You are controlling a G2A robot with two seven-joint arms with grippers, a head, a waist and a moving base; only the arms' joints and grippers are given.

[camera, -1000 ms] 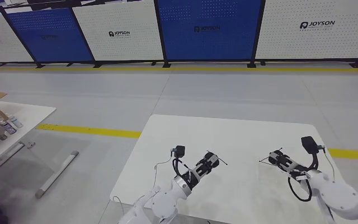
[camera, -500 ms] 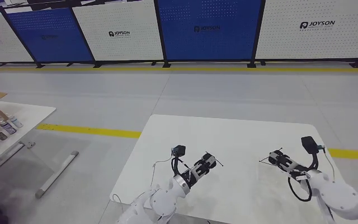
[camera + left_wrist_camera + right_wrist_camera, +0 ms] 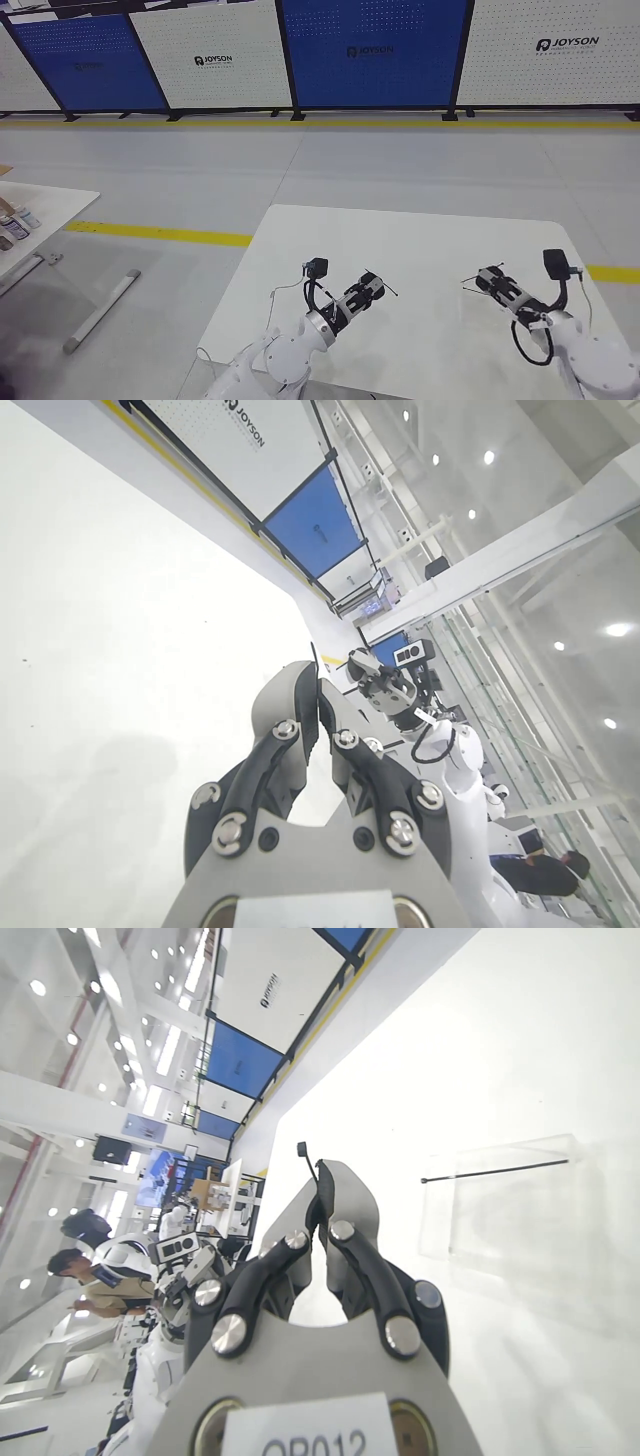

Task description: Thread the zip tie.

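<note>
**Desk:** What are the arms doing over the table (image 3: 420, 235)?

**Field:** The left gripper (image 3: 372, 288) is pinching a thin black strip (image 3: 313, 655), its fingers closed, with a short tip poking out past them. The right gripper (image 3: 486, 278) is clamping a zip tie (image 3: 311, 1164), fingers also closed, and the square head (image 3: 301, 1148) is standing clear of the tips. I am reading the strip as a tie's tail, but I cannot tell whether it belongs to the same tie.

**Desk:** And the relation the threading is hanging on?

**Field:** The two free ends are facing each other across bare tabletop, with the grippers well apart. From above, each piece is lying slantwise, and the two slants are angling toward one another rather than lining up. The head is lying toward the robot's right of the strip's tip. Neither arm is looking nearer the midpoint, so both are likely needing to close in and align.

**Desk:** Anything else on the table?

**Field:** A spare tie (image 3: 495, 1171) is lying flat on a clear sheet (image 3: 500, 1233), beside the right gripper.

**Desk:** What is differing from a second ago?

**Field:** Both grippers are sitting slightly farther toward the robot's left, and the gap between them is staying about the same. Both grips are unchanged.
</note>
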